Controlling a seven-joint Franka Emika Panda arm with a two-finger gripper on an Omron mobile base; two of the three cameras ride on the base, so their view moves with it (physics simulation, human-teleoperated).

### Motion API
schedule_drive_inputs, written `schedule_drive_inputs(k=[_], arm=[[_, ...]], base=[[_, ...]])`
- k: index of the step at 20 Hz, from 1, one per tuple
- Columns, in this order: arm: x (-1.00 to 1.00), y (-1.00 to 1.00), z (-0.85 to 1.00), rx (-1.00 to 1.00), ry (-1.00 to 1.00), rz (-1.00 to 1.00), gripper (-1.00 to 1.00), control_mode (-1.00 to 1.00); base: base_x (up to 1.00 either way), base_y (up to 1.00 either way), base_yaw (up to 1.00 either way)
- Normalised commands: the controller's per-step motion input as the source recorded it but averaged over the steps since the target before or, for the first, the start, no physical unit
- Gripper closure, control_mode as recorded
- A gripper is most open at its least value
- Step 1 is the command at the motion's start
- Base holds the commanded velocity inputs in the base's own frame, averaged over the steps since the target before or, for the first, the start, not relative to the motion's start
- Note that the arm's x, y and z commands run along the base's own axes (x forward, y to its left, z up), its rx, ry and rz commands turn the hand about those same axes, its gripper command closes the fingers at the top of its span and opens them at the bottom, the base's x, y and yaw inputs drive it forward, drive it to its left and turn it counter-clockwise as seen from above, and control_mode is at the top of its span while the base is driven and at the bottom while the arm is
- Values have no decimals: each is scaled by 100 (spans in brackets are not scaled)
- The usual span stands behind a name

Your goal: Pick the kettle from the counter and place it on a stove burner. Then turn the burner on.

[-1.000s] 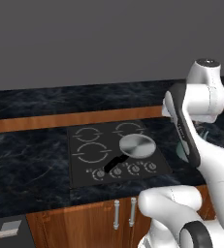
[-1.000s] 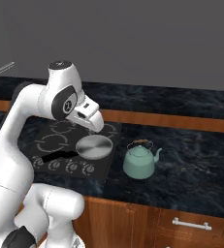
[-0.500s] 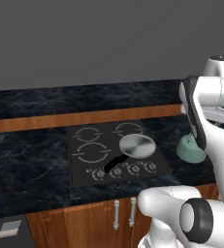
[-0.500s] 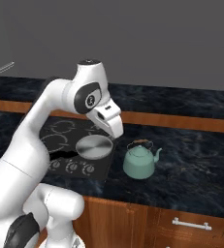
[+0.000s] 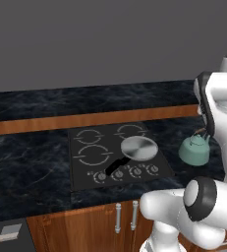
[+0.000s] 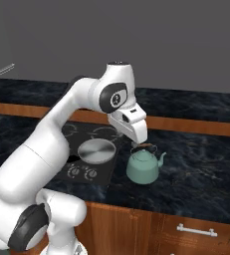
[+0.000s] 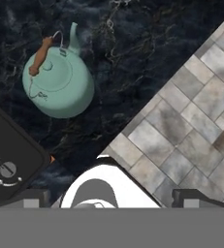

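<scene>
Arm goes up from the base, bends at the elbow & leans fwd and to its right. Big white joint at the top, hand hangs down from it, tilted. Gripper [image 6: 138,143] points down, low over the worktop. In the hand view the gripper [image 7: 111,199] has its 2 dark tips far apart, jaws wide open, nothing between them. It holds nothing & touches nothing.

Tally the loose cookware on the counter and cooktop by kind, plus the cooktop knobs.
Kettle: 1, mint green, on the counter
Pan: 1, silver, on the cooktop
Knobs: 4, along the front edge
Total: 6
</scene>
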Motion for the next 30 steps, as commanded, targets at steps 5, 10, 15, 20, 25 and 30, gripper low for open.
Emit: schedule_drive_inputs(k=[5,10,15,20,25,30], arm=[[0,0,-4,0,0,0,-100,-100],[0,-1,-39,0,0,0,-100,-100],[11,0,-25,0,0,0,-100,-100],[30,-4,-9,0,0,0,-100,-100],[44,-8,-12,0,0,0,-100,-100],[40,-10,-14,0,0,0,-100,-100]], base=[[0,0,0],[0,0,0],[0,0,0],[0,0,0],[0,0,0],[0,0,0]])
